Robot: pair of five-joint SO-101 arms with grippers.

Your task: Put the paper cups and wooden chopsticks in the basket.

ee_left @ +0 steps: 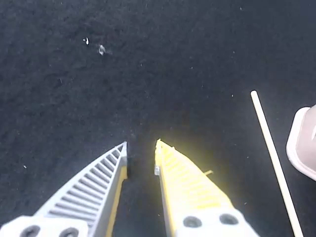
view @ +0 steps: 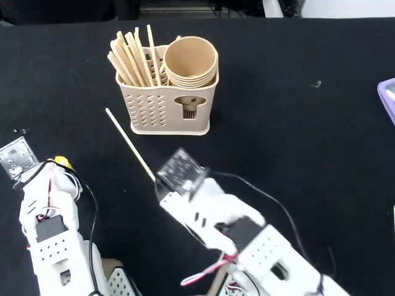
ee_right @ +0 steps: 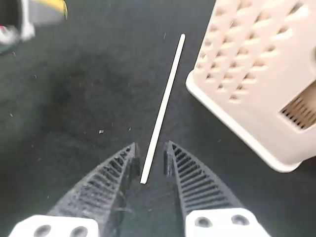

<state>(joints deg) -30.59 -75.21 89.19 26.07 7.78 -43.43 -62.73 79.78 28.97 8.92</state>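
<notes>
Right wrist view — right gripper [ee_right: 150, 145] parted above the near tip of the one loose chopstick [ee_right: 163, 103].
Its jaws stand part open, in the air over the stick's end, not yet pinching it. The stick lies flat on the black table [view: 296, 142] and runs away towards the basket [ee_right: 247, 74], its far end near the basket's side. The risk, as I judge it, is the hold: closing on the very tip leaves a long lever, so the stick may swing, droop or slip out when lifted — or roll aside before the pads meet. On the way in, its free end could catch the basket's wall or the bundled chopsticks [view: 133, 58] beside the stacked paper cups [view: 190, 58]. Off to the side, the left gripper [ee_left: 141, 143] hangs over bare table, slightly parted and holding nothing.
</notes>
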